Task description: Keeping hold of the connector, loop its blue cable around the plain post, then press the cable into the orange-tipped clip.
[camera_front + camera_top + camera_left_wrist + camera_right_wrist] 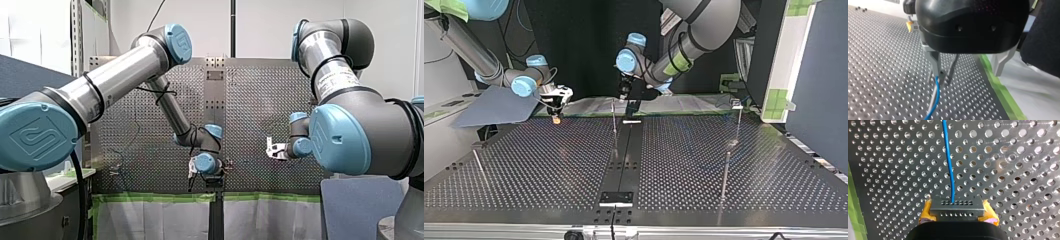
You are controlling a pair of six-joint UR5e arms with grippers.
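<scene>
The connector (956, 207) is gripped between the yellow-padded fingers (926, 212) of my right arm and held low over the surface (1023, 170), likely so that end stays fixed while the rest is routed. The blue cable (948, 160) is seen running straight ahead from the connector's face. Further along, it is seen at the tip of one of my left arm's metal fingers (935, 62), which stand wide open just above the surface, probably to steer the loop. Looping is judged not yet done
</scene>
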